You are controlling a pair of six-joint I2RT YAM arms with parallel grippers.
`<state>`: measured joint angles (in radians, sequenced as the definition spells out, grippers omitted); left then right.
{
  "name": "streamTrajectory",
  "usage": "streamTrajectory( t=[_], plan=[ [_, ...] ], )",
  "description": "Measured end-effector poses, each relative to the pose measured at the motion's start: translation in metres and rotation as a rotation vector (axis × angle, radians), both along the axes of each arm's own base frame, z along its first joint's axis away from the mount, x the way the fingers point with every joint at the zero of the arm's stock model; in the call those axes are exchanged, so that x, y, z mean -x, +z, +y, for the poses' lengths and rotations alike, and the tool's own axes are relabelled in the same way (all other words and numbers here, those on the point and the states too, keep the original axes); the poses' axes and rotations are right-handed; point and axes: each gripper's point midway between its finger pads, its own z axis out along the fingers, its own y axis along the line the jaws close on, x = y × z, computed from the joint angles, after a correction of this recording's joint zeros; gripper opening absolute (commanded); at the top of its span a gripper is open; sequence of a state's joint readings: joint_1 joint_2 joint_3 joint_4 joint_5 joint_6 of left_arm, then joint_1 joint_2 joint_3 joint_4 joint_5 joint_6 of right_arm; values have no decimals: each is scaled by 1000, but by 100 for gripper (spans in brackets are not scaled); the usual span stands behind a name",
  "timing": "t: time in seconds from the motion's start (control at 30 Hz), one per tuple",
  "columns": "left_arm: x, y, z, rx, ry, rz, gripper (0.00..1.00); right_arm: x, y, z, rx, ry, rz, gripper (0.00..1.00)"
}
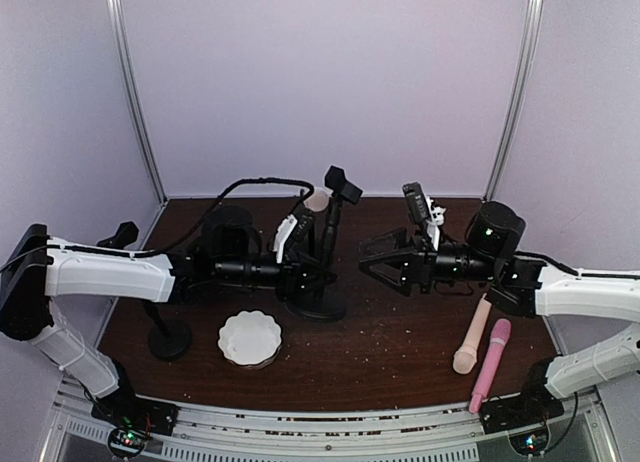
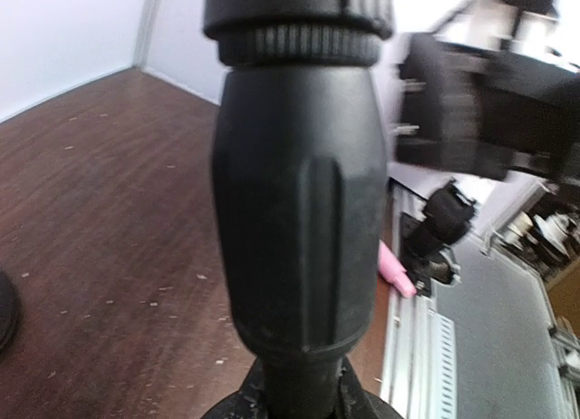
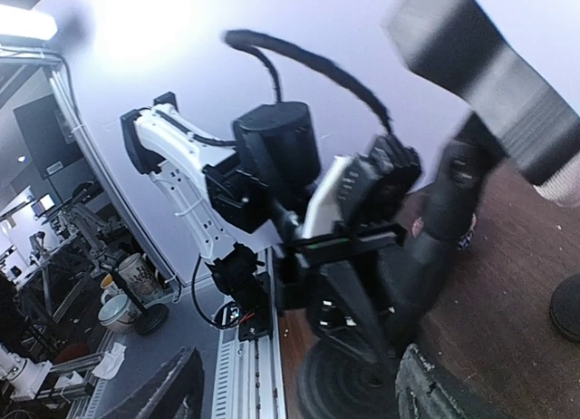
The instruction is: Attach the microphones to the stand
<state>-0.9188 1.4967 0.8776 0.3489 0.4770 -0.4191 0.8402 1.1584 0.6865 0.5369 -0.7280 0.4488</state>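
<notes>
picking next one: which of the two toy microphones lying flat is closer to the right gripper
The pale cream-peach plastic microphone; the slim pink plastic microphone beside it lies nearer the front edge of the table, farther from the right gripper.

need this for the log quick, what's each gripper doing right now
left gripper: looks closed on the stand
right gripper: open, holding nothing

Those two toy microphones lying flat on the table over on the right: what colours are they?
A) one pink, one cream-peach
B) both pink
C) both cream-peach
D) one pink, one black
A: the top view shows a pink microphone lying next to a cream-peach microphone, both flat on the brown table.
</notes>
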Motion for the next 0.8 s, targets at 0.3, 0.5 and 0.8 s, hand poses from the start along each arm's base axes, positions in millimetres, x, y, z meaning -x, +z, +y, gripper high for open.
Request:
streamTrajectory(
  t=[0.3,0.5,0.8],
  plan=[
    [37,17,-5,60,-202,18,0,-19,-22,19,21,9,57,77],
    [41,20,-9,79,-243,24,0,-12,7,29,-60,58,10,76],
    [36,16,-16,64,-234,25,0,-7,-2,39,-49,66,36,71]
  ],
)
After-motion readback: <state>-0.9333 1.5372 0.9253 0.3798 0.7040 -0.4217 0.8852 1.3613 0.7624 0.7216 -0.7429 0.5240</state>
